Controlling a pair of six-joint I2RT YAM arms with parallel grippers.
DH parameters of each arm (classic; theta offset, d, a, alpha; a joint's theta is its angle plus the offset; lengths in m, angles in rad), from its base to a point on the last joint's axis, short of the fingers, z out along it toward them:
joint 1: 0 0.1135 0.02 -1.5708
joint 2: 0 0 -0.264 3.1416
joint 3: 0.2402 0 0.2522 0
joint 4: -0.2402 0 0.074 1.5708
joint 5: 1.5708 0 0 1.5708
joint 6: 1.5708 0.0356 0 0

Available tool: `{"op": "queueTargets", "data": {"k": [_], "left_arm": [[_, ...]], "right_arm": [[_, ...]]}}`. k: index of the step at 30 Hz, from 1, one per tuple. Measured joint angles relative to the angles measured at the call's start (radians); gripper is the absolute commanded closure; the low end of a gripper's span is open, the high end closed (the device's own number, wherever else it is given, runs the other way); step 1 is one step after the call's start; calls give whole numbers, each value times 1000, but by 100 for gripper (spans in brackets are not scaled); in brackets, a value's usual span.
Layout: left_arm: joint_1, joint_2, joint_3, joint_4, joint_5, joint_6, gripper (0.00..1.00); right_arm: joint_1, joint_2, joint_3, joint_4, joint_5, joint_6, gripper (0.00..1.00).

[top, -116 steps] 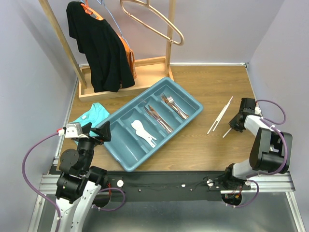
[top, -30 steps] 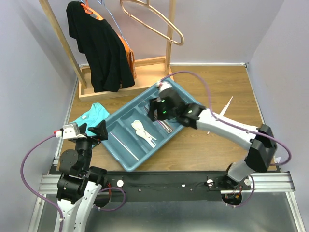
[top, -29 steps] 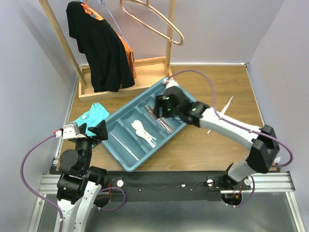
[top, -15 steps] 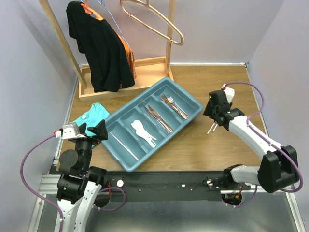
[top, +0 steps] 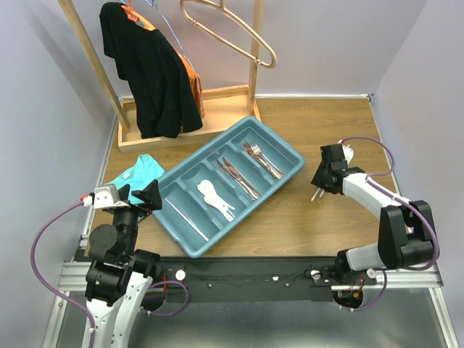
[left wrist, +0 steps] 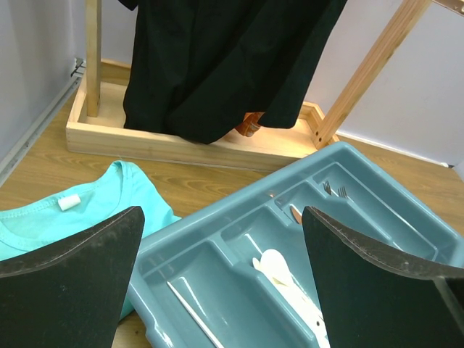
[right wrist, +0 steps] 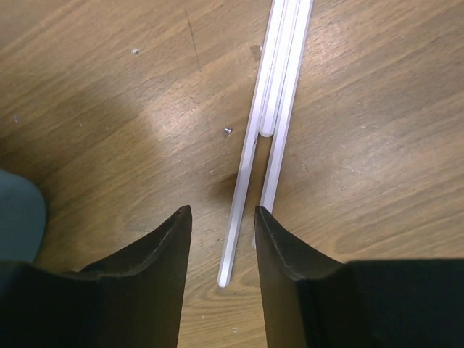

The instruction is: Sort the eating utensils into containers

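Wooden tabletop, lilac walls, a wooden rack with a black garment at the back.

The teal tray sits diagonally mid-table. Far compartment holds the forks, then the knives, then the spoons. The nearest holds a single chopstick.

The other chopsticks lie on the bare wood to the right of the tray, well apart from it: three pale sticks side by side, touching.

The right hand is low over their near ends, fingers parted by a narrow gap and gripping nothing. One stick's tip lies between the fingers, and a second runs to the inner edge of the right finger. The left hand hangs wide open and empty near the tray's near end.

Risks, as I judge them:
- Closing here may catch one stick and nudge its neighbour, scattering the group.
- The right finger may land on top of the second stick instead of beside it.
- A pinch this near the tip leaves a long free length, so the stick could pivot or droop in transit and miss its compartment.
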Motion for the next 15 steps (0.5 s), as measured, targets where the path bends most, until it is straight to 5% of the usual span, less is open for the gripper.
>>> {"op": "queueTargets", "data": {"k": [15], "left_arm": [[0, 0, 0, 0, 0, 0, 1]], "right_arm": [[-45, 93, -31, 98, -79, 26, 71]]}}
